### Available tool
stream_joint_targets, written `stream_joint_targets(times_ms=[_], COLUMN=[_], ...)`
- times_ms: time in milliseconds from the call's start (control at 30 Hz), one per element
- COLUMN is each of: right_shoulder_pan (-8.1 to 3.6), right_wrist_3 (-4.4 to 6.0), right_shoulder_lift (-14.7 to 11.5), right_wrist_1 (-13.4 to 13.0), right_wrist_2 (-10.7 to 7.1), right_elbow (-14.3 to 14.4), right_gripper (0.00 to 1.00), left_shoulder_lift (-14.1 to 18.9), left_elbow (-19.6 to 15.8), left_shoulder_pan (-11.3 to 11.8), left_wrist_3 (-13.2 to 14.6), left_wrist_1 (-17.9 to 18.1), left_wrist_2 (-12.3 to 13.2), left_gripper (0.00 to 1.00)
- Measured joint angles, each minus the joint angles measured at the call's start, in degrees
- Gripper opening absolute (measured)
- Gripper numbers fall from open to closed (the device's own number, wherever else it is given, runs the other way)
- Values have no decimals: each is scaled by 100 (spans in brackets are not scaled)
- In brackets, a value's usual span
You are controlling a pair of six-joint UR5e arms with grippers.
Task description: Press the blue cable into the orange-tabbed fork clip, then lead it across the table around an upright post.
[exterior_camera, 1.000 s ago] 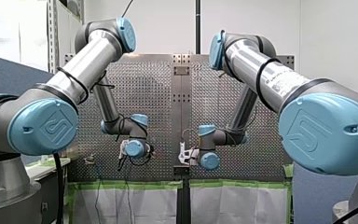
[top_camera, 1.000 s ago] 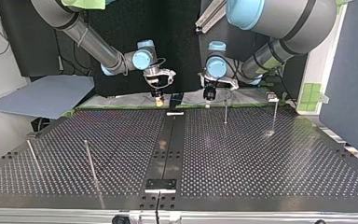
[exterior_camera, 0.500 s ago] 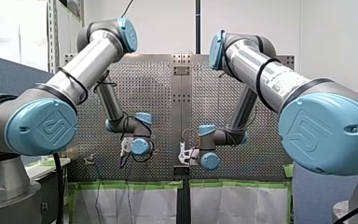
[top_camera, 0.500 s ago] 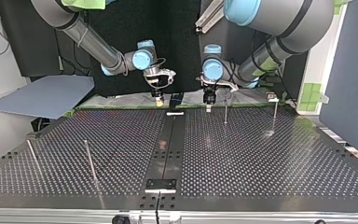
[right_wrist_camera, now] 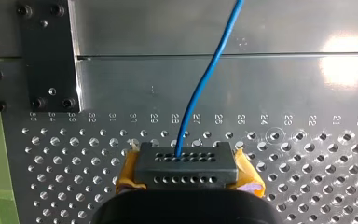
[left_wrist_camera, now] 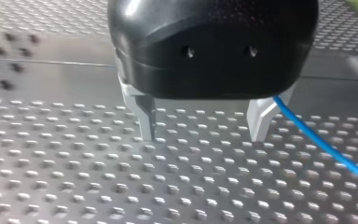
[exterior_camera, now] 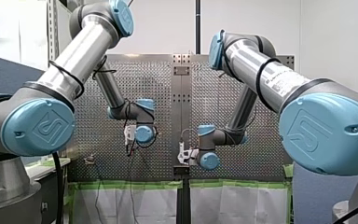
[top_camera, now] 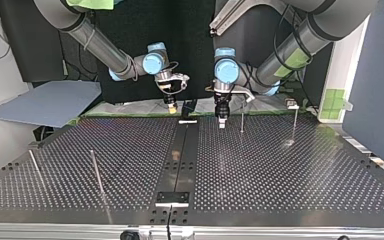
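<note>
The blue cable (right_wrist_camera: 187, 116) is held by my right gripper (right_wrist_camera: 186, 164). In the right wrist view it comes out of the black, hole-dotted tip between the yellow pads (right_wrist_camera: 249, 175), which are clenched on it. From there it runs ahead over the perforated table (right_wrist_camera: 307, 158) until the frame cuts it off. In the left wrist view the same cable passes just beside one metal finger (left_wrist_camera: 261, 120), outside the gap, and is also cut off at the frame's edge.

Since a second ago my left gripper (top_camera: 221, 119) has dropped in the top view's upper centre, from over the table's far edge to low over the holes. It is now just left of a thin upright post (top_camera: 241, 119). In the front view its wrist has shifted right and up. Its fingers stand released, with nothing between them. My right arm has kept its place.

In the front and top views the cable is too thin to trace. The right gripper's own body hides the lower part of its pads. Whether the left fingertips touch the table cannot be told.
</note>
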Motion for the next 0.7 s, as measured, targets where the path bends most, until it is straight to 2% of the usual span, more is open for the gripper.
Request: stream_joint_targets(times_ms=[233, 400, 700], right_shoulder_pan=[4, -3, -3], right_wrist_3=[-7, -3, 1], right_shoulder_lift=[1, 2, 2], right_wrist_1=[1, 4, 9], right_wrist_2=[0, 1, 0], right_elbow=[0, -12, -14], right_gripper=[0, 0, 0], left_shoulder_lift=[-236, -488, -568], left_elbow=[-2, -1, 1], left_shoulder_pan=[-9, -10, 9], left_wrist_3=[-14, -138, -197], left_wrist_1=[168, 235, 220], left_wrist_2=[-21, -20, -35], left_gripper=[99, 99, 99])
